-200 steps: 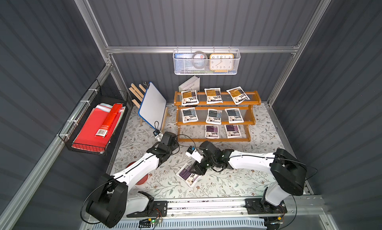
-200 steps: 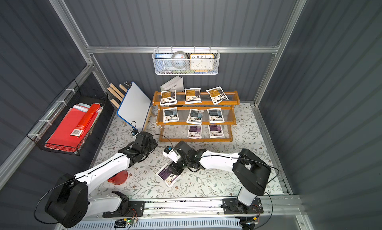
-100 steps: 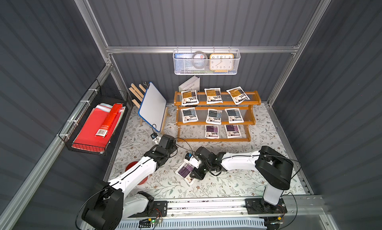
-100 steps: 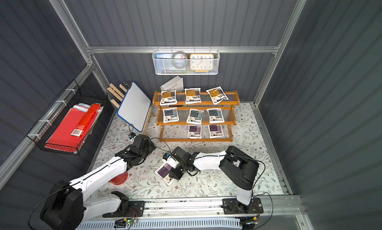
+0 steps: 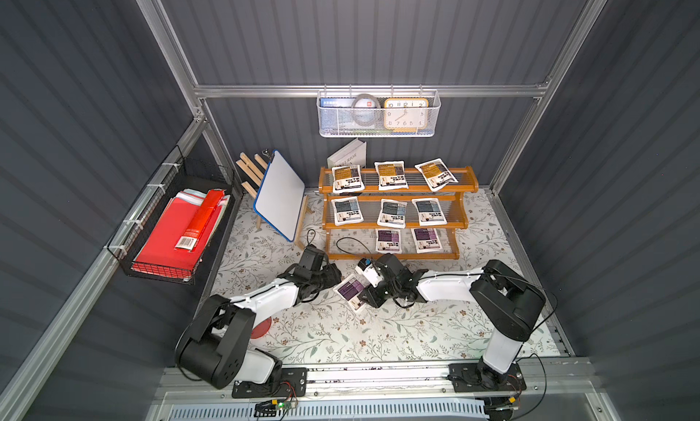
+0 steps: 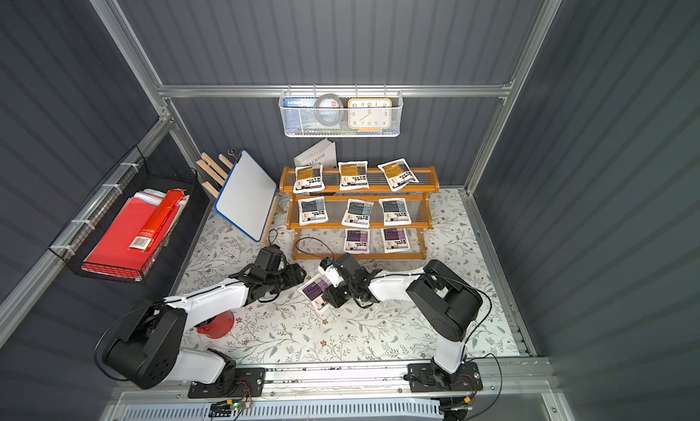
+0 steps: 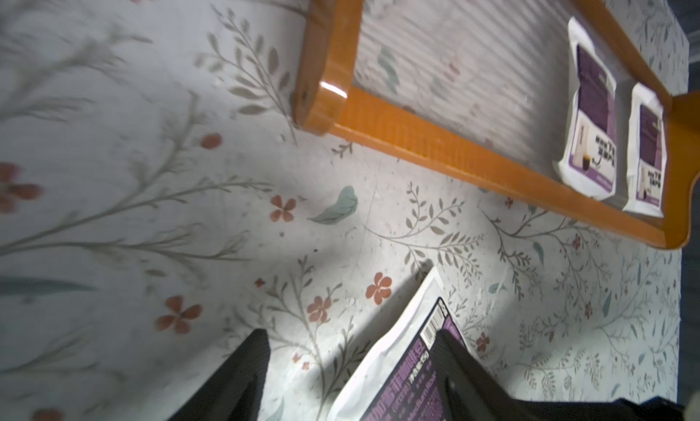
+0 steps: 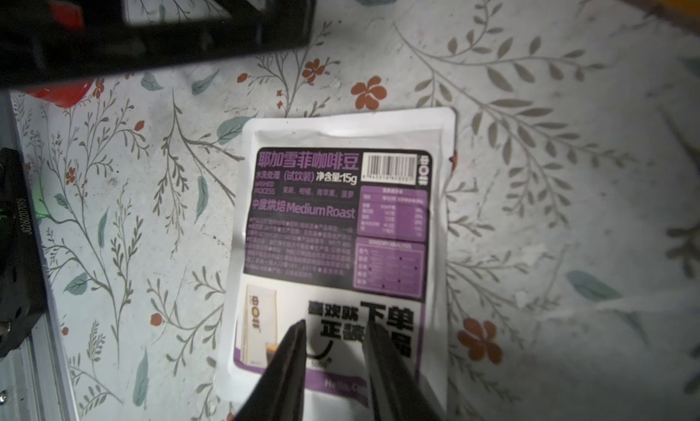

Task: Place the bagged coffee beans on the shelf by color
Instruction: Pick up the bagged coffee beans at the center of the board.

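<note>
Right wrist view: the last purple pouch (image 8: 337, 218) lies flat on the counter (image 8: 530, 173), with the right end effector (image 8: 335, 324) narrowly spread over its lower end, pinching it. The left end effector (image 7: 350, 334) gapes wide beside it. Next move, likely: lift it and fill the empty bottom-tier spot on the shelf (image 7: 454, 154).

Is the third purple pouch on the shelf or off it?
Off: the purple pouch lies flat on the floral mat before the shelf.

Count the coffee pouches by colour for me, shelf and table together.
Mustard-yellow pouches: 3, all on the top tier of the shelf.
Blue-grey pouches: 3, all on the middle tier.
Purple pouches: 3, with 2 on the bottom tier and 1 lying on the table.
Total: 9.
</note>
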Tool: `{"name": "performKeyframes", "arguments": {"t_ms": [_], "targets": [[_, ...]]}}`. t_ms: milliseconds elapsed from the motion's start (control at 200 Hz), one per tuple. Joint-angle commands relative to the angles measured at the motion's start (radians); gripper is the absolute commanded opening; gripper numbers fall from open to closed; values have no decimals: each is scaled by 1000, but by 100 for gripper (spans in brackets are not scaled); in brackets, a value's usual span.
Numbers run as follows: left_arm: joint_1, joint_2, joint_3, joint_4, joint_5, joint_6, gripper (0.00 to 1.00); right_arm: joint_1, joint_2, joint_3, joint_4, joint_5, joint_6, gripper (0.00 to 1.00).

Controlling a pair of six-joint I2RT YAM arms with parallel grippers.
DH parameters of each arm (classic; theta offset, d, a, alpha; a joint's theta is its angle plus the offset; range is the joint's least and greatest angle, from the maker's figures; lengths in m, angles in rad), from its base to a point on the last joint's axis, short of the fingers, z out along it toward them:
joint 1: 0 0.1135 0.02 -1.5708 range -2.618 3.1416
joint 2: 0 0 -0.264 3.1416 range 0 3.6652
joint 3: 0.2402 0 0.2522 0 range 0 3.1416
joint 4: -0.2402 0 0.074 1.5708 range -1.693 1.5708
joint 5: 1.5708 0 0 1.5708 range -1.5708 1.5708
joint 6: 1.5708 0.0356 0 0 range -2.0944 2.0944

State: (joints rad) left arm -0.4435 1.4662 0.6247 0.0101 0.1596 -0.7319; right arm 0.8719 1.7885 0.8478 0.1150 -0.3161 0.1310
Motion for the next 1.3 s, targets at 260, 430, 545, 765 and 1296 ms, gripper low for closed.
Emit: {"name": "performKeyframes", "arguments": {"t_ms": [260,430,545,765,1296], "targets": [[8,118,25,-41,280,153,66,-25,55,-81,-152,110,41,32],[8,92,-10,-78,308,151,59,-30,51,-82,-151,112,45,32],[8,68,-17,-117,307,152,56,-30,48,-84,-152,107,53,31],[9,-9,-38,-260,156,125,67,-30,46,-98,-111,95,56,29],[9,36,-129,-212,362,97,51,-30,42,-119,-88,97,75,29]]}}
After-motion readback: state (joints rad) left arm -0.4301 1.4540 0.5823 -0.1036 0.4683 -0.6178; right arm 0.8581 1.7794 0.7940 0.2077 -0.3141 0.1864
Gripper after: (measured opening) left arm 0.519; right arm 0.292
